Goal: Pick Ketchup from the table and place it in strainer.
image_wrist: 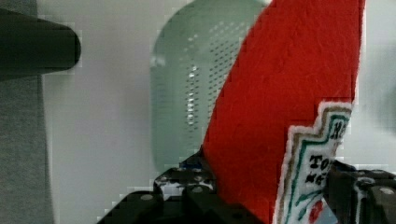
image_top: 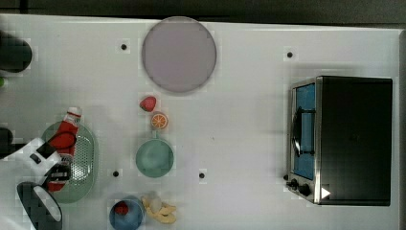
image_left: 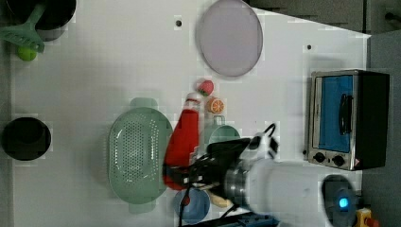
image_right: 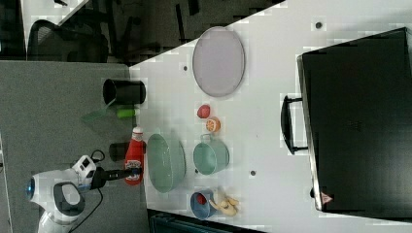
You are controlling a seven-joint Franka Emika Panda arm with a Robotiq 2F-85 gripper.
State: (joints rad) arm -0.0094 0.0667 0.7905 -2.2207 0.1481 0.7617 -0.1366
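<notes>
Wrist view shows the hand [image_wrist: 261, 196] clamped on the lower body of the Ketchup [image_wrist: 289, 84], with the strainer [image_wrist: 187, 93] directly beyond it. Pick is complete and placement remains: in the top view the bottle hangs tilted over the strainer's [image_top: 88, 158] basin, cap past the far rim, not yet released. Strainer sits close to the counter's [image_top: 249, 120] left edge in the top view, while the teal cup [image_top: 154, 158] stands well apart, leaving open room for lowering.
</notes>
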